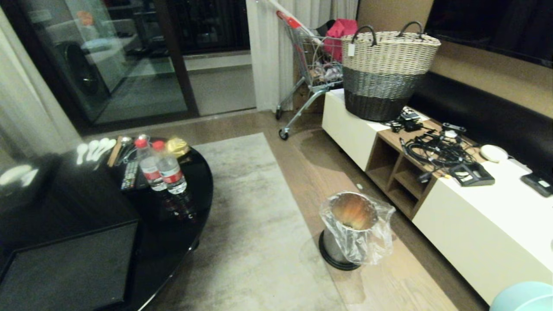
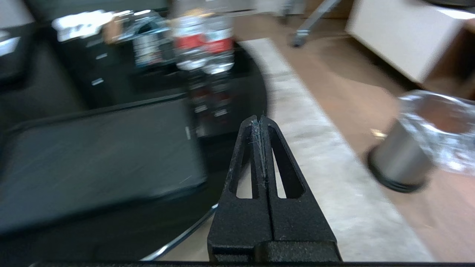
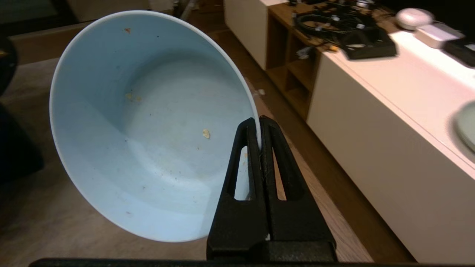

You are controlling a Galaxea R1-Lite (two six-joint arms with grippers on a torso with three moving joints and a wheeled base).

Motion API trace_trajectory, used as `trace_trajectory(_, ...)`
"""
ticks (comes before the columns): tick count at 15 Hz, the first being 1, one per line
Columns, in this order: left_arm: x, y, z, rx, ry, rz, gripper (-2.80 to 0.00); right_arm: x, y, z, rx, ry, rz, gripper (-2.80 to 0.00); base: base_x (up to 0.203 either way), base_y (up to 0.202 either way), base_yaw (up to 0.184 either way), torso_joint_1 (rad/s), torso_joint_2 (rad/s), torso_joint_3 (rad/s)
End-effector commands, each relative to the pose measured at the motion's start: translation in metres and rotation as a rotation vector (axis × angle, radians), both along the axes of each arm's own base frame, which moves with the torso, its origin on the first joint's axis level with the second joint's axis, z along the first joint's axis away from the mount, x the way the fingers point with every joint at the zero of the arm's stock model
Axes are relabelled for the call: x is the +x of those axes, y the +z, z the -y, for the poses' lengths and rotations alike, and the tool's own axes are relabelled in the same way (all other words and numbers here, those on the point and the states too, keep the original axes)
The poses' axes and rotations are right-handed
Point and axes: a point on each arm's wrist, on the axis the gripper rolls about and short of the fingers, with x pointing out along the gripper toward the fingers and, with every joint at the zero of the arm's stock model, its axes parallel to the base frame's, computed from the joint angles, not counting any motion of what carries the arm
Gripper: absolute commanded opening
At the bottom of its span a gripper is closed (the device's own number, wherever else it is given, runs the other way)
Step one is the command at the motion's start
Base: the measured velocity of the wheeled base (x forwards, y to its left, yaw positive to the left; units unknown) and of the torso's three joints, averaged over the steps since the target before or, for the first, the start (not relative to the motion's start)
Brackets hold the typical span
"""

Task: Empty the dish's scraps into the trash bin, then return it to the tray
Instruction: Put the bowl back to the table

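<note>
My right gripper [image 3: 259,122] is shut on the rim of the dish [image 3: 148,126], a pale-blue bowl held tilted above the wooden floor. Only a few tiny crumbs cling inside it. A slice of the dish [image 1: 525,298] shows at the head view's lower right corner. The trash bin [image 1: 352,229], shiny metal with a clear bag liner, stands on the floor beside the rug; something orange shows inside, and I cannot tell whether it is the scraps. The black tray [image 1: 73,268] lies on the dark round table. My left gripper [image 2: 259,119] is shut and empty, hanging by the table's edge near the tray [image 2: 92,155] and the bin [image 2: 404,159].
Two water bottles [image 1: 162,170], white spoons [image 1: 93,149] and a remote [image 1: 129,175] sit on the table. A long white cabinet [image 1: 484,224] with cables [image 1: 436,149] runs along the right, with a woven basket [image 1: 389,69] on it. A shopping cart [image 1: 309,65] stands behind.
</note>
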Motion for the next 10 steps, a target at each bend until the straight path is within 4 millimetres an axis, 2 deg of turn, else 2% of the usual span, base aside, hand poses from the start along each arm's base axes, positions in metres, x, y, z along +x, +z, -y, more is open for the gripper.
trace_trajectory(1,0.0,0.0,0.0,0.0,0.0,0.001,-2.8,0.0001,0.0001,0.0,0.0,0.0,-0.001,-2.8,-0.001,-0.011,0.166,0.001,0.0,0.002)
trace_trajectory(10,0.0,0.0,0.0,0.0,0.0,0.001,-2.8,0.0,0.0003,0.0,0.0,0.001,-0.001,-2.8,0.0,-0.01,0.166,0.003,0.0,0.002)
